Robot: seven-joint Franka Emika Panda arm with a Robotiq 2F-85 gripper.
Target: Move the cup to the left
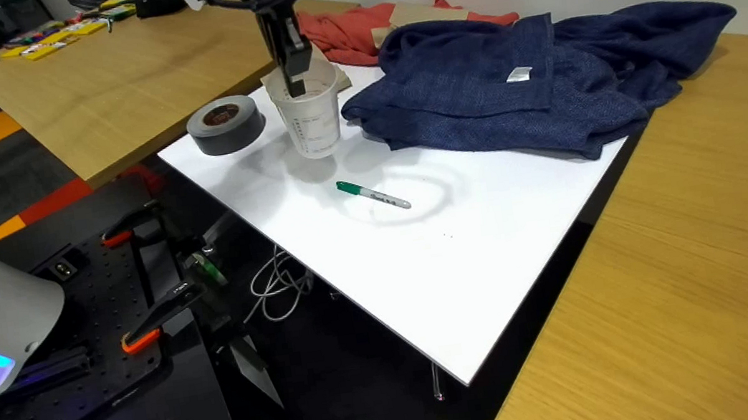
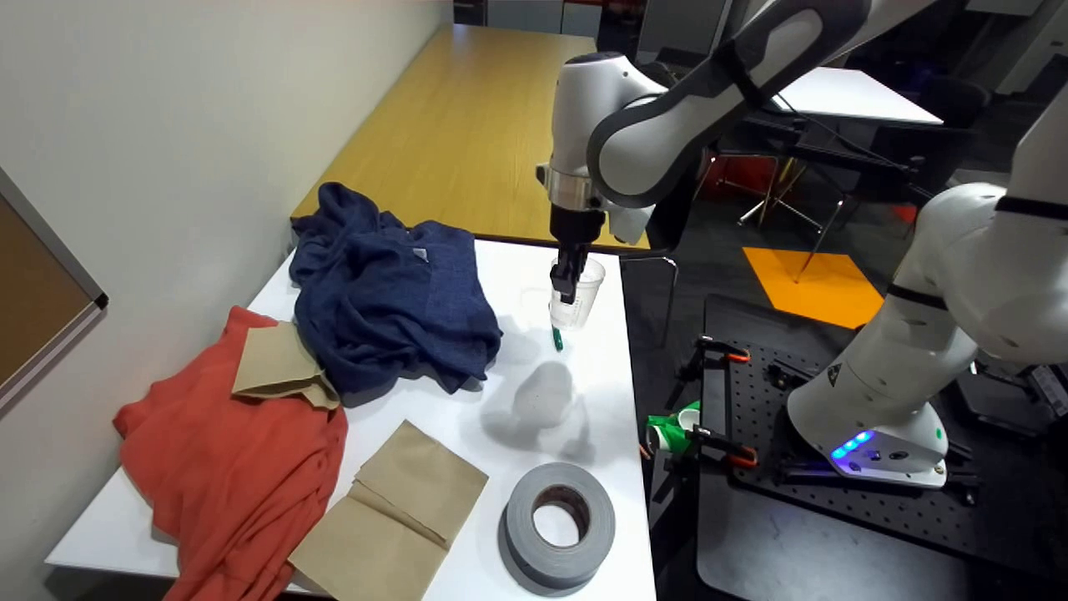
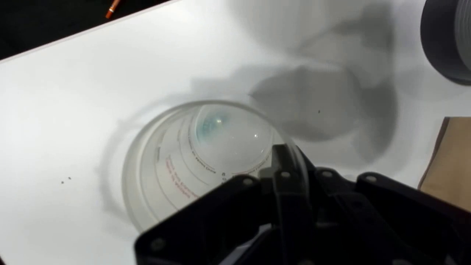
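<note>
i have the cup [image 1: 318,128] pinched in the gripper [image 3: 292,158], 1 finger inside its rim and 1 outside with the plastic clamped between; it hangs mouth up over the white table [image 1: 491,274], not resting on it; i judge this to be the carry, with the set-down not yet done; next i need a level sideways shift, then a lowering until its bottom meets the table, and only then a release; if left is read from the robot base [image 2: 872,417], that heads toward the grey tape roll [image 1: 228,141], so i'd keep some room beside it; an exterior view tells me it's lifted, since what looks like the cup's shadow [image 2: 542,399] lies apart from it; the wrist view looks down inside, where a green blur [image 3: 211,126] shows through the bottom, likely the marker [image 1: 376,196]; that marker lies uncovered in an exterior view, while in an exterior view only its cap [image 2: 557,338] shows past the cup
</note>
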